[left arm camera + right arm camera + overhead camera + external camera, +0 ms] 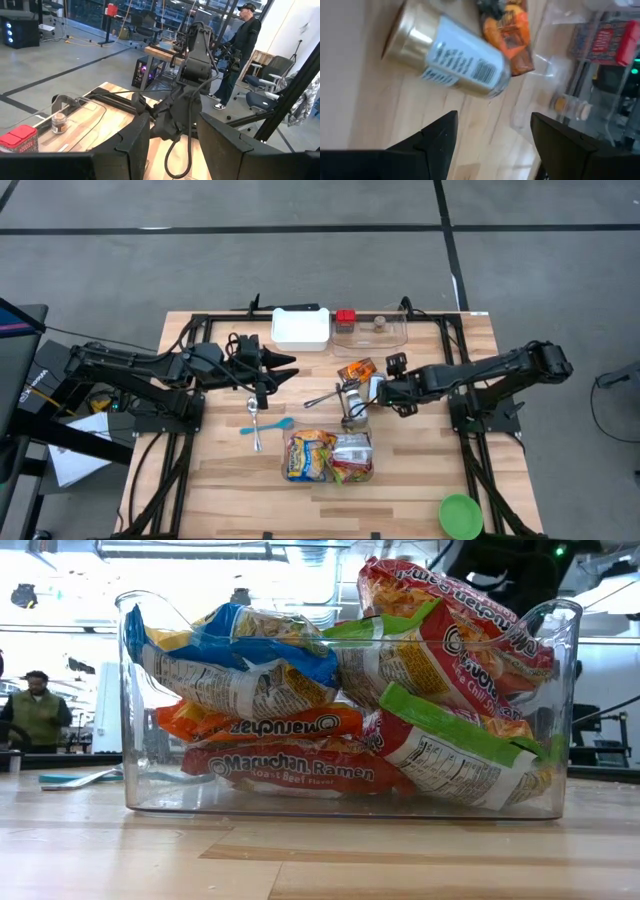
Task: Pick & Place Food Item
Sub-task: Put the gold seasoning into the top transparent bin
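A gold can with a white label lies on its side on the wooden table, and an orange snack packet lies just beyond it. My right gripper hangs open and slanted down above the can, its fingers short of it. In the high view it is at mid-table, beside the orange packet. My left gripper waits open and level at the left, holding nothing, and points at the right arm.
A clear bin of ramen packets stands near the front. At the far edge sit a white container and a clear tray with a red box and a jar. Spoons lie left of the bin; a green bowl is front right.
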Robot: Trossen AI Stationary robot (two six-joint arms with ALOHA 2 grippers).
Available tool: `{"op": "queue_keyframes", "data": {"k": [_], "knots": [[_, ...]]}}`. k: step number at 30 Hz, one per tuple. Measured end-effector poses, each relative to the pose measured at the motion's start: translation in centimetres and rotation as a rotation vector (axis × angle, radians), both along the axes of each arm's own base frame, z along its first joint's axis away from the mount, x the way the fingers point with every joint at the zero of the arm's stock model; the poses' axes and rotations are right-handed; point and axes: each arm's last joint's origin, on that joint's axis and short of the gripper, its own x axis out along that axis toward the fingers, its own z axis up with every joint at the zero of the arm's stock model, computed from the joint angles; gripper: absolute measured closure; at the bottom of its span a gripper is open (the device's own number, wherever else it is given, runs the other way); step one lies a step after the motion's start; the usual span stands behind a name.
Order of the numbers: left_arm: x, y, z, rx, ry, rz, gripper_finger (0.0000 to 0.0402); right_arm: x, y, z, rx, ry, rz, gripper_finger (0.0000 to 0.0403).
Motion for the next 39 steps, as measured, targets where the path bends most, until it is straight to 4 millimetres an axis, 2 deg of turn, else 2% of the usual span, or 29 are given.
{"op": "queue_keyframes", "data": {"k": [10, 19, 22, 26, 28, 35, 39], "knots": [[0.0, -0.2, 0.0, 0.000, 0.000, -0.010, 0.0243, 0.9, 0.4, 1.6, 0.147, -0.095, -0.034, 0.0158], [0.0, -0.2, 0.0, 0.000, 0.003, -0.014, 0.0243, 1.0, 0.1, 1.7, 0.226, -0.099, -0.038, 0.0150], [0.0, -0.2, -0.1, 0.001, 0.010, -0.014, 0.0243, 0.8, -0.4, 1.6, 0.230, -0.074, -0.058, 0.0116], [0.0, -0.2, -0.1, 0.001, 0.011, -0.013, 0.0243, 0.6, -1.0, 1.6, 0.238, -0.062, -0.082, 0.0036], [0.0, -0.2, -0.1, 0.001, 0.011, -0.013, 0.0243, 0.6, -1.2, 1.6, 0.214, -0.065, -0.093, 0.0012], [0.0, -0.2, -0.1, -0.004, 0.010, -0.012, 0.0243, 0.8, -1.2, 1.7, 0.208, -0.069, -0.062, 0.0061], [0.0, -0.2, -0.1, -0.015, 0.008, -0.007, 0.0243, 1.0, -1.8, 2.1, 0.153, -0.037, 0.006, 0.0074]]}}
